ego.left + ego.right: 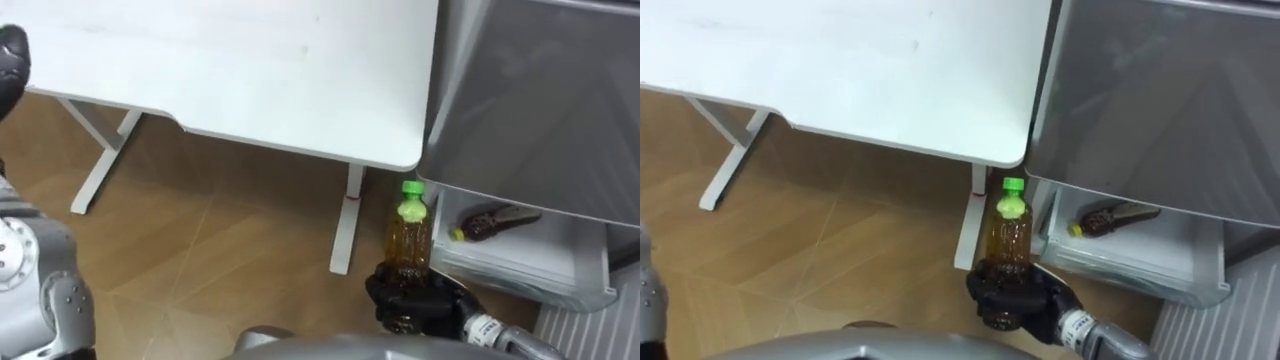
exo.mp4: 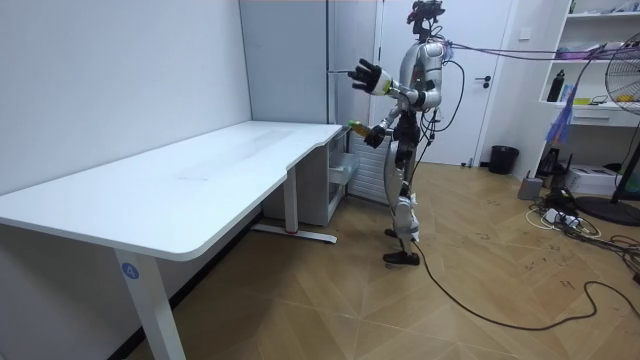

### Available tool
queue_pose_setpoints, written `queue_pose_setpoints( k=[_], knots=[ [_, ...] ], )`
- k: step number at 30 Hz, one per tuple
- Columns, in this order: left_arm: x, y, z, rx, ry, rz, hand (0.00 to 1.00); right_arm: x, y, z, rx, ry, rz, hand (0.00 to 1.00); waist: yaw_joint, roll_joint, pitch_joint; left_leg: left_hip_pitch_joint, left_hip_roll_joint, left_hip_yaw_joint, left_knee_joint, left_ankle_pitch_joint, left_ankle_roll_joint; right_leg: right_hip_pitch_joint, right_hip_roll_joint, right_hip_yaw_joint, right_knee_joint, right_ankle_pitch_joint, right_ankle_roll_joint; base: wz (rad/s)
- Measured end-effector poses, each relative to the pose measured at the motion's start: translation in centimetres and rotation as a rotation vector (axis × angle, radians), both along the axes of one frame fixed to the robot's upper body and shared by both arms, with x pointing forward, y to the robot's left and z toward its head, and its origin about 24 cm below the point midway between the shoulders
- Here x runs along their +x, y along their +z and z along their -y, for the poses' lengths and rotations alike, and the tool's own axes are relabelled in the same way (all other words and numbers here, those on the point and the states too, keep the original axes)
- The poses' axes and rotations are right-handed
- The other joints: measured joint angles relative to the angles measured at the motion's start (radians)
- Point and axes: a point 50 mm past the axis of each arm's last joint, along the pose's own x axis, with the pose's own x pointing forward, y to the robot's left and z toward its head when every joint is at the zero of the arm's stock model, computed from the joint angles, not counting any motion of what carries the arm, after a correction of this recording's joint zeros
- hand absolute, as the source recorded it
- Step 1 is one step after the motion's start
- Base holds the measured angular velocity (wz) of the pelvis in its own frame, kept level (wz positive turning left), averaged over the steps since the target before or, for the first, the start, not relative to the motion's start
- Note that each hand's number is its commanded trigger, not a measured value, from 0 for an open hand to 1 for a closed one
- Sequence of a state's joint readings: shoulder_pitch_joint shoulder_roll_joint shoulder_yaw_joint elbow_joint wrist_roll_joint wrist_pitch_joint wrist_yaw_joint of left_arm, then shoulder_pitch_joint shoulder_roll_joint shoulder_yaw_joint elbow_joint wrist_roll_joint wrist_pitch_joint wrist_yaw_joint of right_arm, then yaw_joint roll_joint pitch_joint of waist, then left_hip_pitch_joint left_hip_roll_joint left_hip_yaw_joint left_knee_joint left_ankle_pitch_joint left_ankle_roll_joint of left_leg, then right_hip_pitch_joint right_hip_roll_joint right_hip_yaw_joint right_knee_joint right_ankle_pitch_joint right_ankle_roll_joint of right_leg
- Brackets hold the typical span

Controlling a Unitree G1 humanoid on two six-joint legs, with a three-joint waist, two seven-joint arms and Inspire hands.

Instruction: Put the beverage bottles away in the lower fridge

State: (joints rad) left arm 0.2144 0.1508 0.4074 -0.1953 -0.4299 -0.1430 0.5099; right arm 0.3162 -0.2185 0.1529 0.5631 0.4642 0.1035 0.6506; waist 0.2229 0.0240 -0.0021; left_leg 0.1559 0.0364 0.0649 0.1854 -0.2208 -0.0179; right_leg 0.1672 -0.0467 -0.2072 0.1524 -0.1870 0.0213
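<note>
My right hand point(image 1: 415, 300) is shut round the lower part of an upright amber drink bottle point(image 1: 408, 240) with a green cap, held just left of the open lower fridge drawer point(image 1: 580, 275). The same right hand point(image 1: 1012, 295) and bottle point(image 1: 1010, 235) show in the right eye view. A second dark bottle point(image 1: 492, 221) lies on its side inside the drawer. In the room view I stand in front of the grey fridge point(image 2: 300, 60), bottle point(image 2: 356, 127) at waist height. My left hand point(image 2: 367, 75) is raised at shoulder height with fingers spread.
A white desk point(image 1: 250, 70) fills the left; its corner and leg point(image 1: 345, 225) stand close to the bottle. The grey upper fridge body point(image 1: 540, 100) overhangs the drawer. Wooden floor point(image 1: 200, 240) lies below the desk.
</note>
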Motion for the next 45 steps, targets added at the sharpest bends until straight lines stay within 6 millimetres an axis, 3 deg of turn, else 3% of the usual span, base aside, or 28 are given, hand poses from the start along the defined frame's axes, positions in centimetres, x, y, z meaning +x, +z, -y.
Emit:
queue_pose_setpoints(
  k=[4, 7, 9, 12, 17, 21, 27, 33, 38, 45],
  knots=[
    [-1.2, -4.5, -0.2, -0.089, 0.081, -0.193, 0.00, 0.0, -0.2, -0.1, -0.019, -0.028, -0.014, 1.00, -0.002, -0.001, -0.0007, 0.007, -0.003, -0.012, -0.007, 0.000, 0.000, 0.009, -0.002, -0.010, -0.002, -0.001, 0.002, 0.08],
    [-2.3, -7.9, 0.4, -0.150, 0.099, -0.349, 0.00, -0.1, -0.5, -0.5, -0.033, -0.039, -0.035, 1.00, 0.004, -0.018, 0.0007, 0.010, -0.003, -0.011, -0.014, 0.001, -0.001, 0.008, -0.002, -0.012, -0.001, -0.001, 0.002, 0.00],
    [-3.8, -11.4, 0.6, -0.208, 0.121, -0.512, 0.00, -0.1, -0.5, -0.8, -0.031, -0.044, -0.041, 1.00, 0.000, -0.024, 0.0012, 0.014, -0.003, -0.010, -0.017, 0.001, -0.001, 0.010, -0.001, -0.006, -0.002, -0.001, 0.002, -0.07],
    [-5.2, -14.1, 1.6, -0.308, 0.115, -0.639, 0.00, -0.2, -0.7, -1.0, -0.046, -0.056, -0.062, 1.00, -0.002, -0.037, 0.0064, 0.013, -0.003, -0.010, -0.019, 0.000, -0.001, 0.012, -0.001, -0.004, -0.001, -0.001, 0.002, -0.01],
    [-7.7, -17.0, 2.9, -0.372, 0.080, -0.797, 0.00, 0.0, -0.8, -1.2, -0.058, -0.069, -0.067, 1.00, -0.017, -0.035, 0.0069, 0.012, -0.001, -0.009, -0.022, -0.001, -0.002, 0.009, 0.002, -0.001, -0.001, -0.001, 0.002, -0.01],
    [-11.8, -20.1, 3.7, -0.438, 0.061, -1.021, 0.00, -0.1, -0.9, -1.6, 0.008, -0.140, -0.108, 1.00, -0.032, -0.034, 0.0068, 0.012, 0.003, 0.004, -0.021, -0.003, -0.005, 0.008, 0.005, 0.005, -0.003, -0.001, 0.001, -0.04],
    [-16.8, -22.4, 5.0, -0.580, 0.022, -1.226, 0.00, -0.2, -1.3, -0.9, 0.017, -0.241, -0.156, 1.00, -0.059, -0.025, 0.0071, 0.010, 0.002, 0.003, -0.021, -0.004, -0.005, 0.008, 0.004, 0.003, -0.003, -0.001, 0.001, 0.00],
    [-19.6, -23.2, 6.1, -0.673, -0.061, -1.339, 0.00, -1.5, -2.9, 0.2, -0.061, -0.292, -0.280, 1.00, -0.089, -0.012, 0.0088, 0.005, 0.002, 0.003, -0.021, -0.006, -0.005, 0.009, 0.004, 0.003, -0.002, -0.001, 0.001, 0.00],
    [-20.7, -23.4, 6.5, -0.677, -0.174, -1.426, 0.00, -1.8, -3.2, 1.2, -0.103, -0.374, -0.316, 1.00, -0.113, -0.007, 0.0087, 0.005, 0.002, 0.013, -0.017, -0.005, -0.004, 0.007, 0.003, 0.010, -0.002, -0.001, 0.001, -0.04],
    [-19.7, -23.7, 7.4, -0.619, -0.355, -1.484, 0.00, -1.6, -3.3, 1.5, -0.047, -0.561, -0.363, 1.00, -0.159, -0.012, 0.0049, 0.005, 0.002, 0.011, -0.017, -0.005, -0.004, 0.008, 0.004, 0.009, -0.002, -0.002, 0.002, 0.00]
  ],
)
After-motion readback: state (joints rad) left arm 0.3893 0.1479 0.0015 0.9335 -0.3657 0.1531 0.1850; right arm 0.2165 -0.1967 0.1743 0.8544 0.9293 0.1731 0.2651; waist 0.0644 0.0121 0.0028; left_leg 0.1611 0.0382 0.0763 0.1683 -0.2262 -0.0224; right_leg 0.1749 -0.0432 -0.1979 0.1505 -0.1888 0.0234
